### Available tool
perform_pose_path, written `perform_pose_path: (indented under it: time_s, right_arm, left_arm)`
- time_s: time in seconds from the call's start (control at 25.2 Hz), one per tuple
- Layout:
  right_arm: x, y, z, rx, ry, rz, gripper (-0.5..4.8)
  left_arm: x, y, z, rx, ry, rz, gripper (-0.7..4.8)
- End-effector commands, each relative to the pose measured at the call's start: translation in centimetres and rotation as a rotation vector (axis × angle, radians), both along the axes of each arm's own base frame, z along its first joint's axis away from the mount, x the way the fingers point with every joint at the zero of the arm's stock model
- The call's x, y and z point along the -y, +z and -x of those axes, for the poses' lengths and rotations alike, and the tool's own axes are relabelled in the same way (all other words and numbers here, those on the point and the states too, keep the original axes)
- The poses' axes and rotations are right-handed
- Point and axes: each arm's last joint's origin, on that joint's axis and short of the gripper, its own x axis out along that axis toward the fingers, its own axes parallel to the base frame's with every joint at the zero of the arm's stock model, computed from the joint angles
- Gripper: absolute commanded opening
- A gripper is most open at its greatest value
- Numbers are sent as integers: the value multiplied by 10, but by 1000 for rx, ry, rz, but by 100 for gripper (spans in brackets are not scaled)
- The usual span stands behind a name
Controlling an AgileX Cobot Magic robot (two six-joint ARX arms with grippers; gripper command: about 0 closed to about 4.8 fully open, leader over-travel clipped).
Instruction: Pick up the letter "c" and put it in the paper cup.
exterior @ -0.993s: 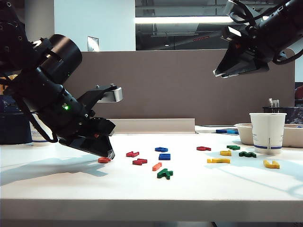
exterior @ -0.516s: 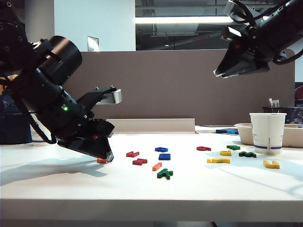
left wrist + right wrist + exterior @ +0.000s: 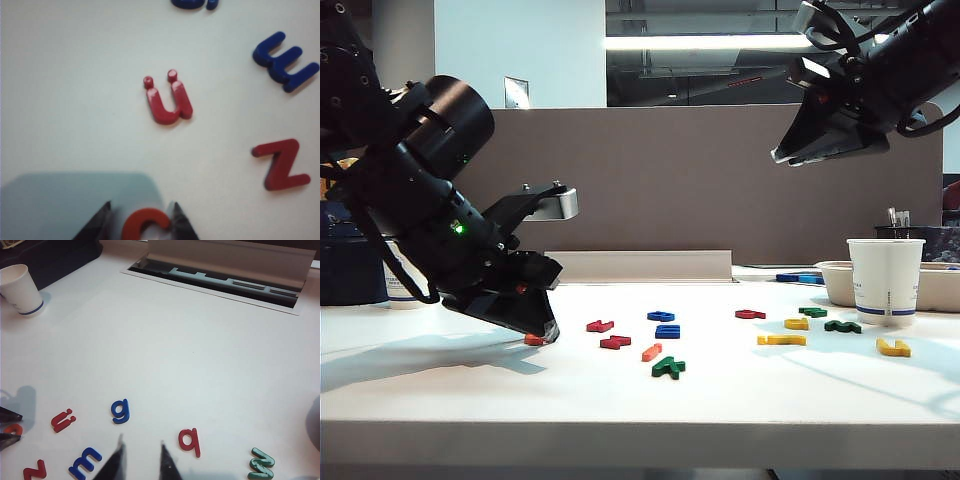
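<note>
The letter "c" (image 3: 145, 222), a small orange-red curved piece, lies flat on the white table at the left (image 3: 533, 340). My left gripper (image 3: 141, 205) is down at the table (image 3: 542, 328) with its jaws on either side of the c. One fingertip (image 3: 176, 212) touches the c; a narrow gap separates the other from it. The c shows again at the edge of the right wrist view (image 3: 12, 430). A paper cup (image 3: 886, 280) stands upright at the far right. My right gripper (image 3: 780, 155) hangs high above the table, open and empty (image 3: 141, 441).
Red "ü" (image 3: 167, 100), blue "m" (image 3: 285, 60) and red "z" (image 3: 282, 162) lie just beyond the c. An orange bar (image 3: 651, 352), a green letter (image 3: 668, 367) and yellow letters (image 3: 781, 340) sit mid-table. Another white cup (image 3: 20, 290) stands behind the left arm. A tray (image 3: 835, 285) sits by the right cup.
My left gripper has tipped slightly lower over the c, which now shows less beside the fingertips. The right arm has not moved.
</note>
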Motion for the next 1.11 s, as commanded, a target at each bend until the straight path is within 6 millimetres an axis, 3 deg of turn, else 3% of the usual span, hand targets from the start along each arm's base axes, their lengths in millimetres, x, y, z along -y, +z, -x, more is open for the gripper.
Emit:
perform_pose_path:
  time_s: [0.04,0.4,0.75,1.11]
  right_arm:
    - [0,3,0,27,6,9,85]
    - [0,4,0,35,7,18,86]
    - [1,7,1,46,-13,23,85]
    - [4,8,5,34,-33,55,85]
  left_arm:
    - [0,0,0,-4,-2,4,147]
    - [2,6,-4,28,-2,20,147]
    - [13,40,-26,96,-2,53,147]
    - [11,34,-21,15,-3,13,148]
